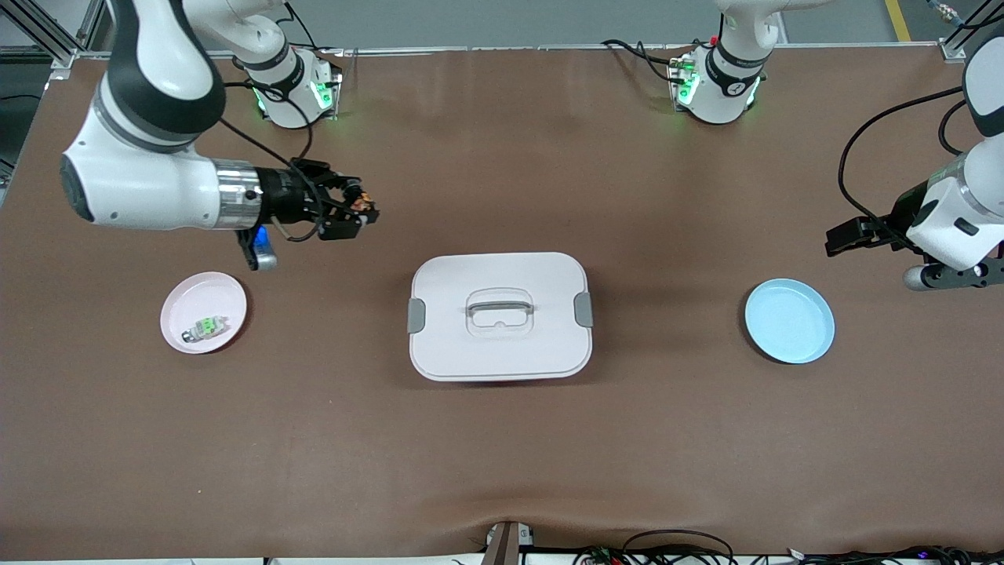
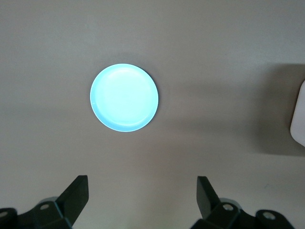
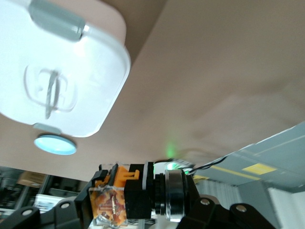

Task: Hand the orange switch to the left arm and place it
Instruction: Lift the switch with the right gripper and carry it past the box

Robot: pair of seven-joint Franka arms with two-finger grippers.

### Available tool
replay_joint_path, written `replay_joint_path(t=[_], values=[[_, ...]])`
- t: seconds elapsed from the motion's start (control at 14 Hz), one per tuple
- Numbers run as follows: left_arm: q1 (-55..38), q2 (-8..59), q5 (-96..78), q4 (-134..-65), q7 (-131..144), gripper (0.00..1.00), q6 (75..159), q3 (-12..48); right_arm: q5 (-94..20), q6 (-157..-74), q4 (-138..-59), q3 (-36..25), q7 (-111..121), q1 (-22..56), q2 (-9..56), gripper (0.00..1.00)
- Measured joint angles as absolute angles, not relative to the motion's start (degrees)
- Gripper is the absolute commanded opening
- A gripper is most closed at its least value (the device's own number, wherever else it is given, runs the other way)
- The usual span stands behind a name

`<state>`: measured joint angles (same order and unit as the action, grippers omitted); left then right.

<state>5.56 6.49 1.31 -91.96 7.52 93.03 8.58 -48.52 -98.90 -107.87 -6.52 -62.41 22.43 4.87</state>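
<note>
- The right claw (image 1: 362,210) is up in the air over bare brown worktop (image 1: 502,455), toward the right arm's end, with its fingers clamped on the orange switch (image 1: 360,204). So the switch is off the worktop and in that claw.
- The right wrist view shows the grab up close: the orange switch (image 3: 114,195) sits between the black fingers, orange bits on a clear and black body, with a round black and silver end sticking out sideways.
- The right arm is tipped over so the claw points along the worktop toward the box (image 1: 500,315), but it's not over the box, it's well apart from it.
- The box is white with a grey top handle and grey side clips, lid on, sitting in the middle of the worktop. From the right wrist view the box (image 3: 57,67) fills the corner, with the blue plate (image 3: 55,144) peeking out just past its edge.
- The pink plate (image 1: 203,311) lies toward the right arm's end, nearer the front camera than the spot under the claw. There's a small clear part with a green top (image 1: 205,326) lying on it.
- The blue plate (image 1: 789,321) is toward the left arm's end, nothing on it.
- The left claw (image 2: 143,191) waits in the air near that plate with its fingers spread wide apart and nothing between them. Its wrist view looks straight down at the blue plate (image 2: 124,97).
</note>
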Motion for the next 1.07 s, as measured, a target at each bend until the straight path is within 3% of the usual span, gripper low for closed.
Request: replay_joint_path(t=[0.64, 1.07], values=[[5.56, 6.59, 1.31, -91.98, 7.52, 1.0, 93.03, 8.58, -57.28, -127.23, -107.62, -6.43, -82.9, 40.79, 5.43, 0.4], [5.55, 6.58, 1.31, -91.84, 7.52, 1.0, 93.03, 8.63, -59.55, -141.78, -103.34, -6.46, -93.14, 50.52, 10.86, 0.4]])
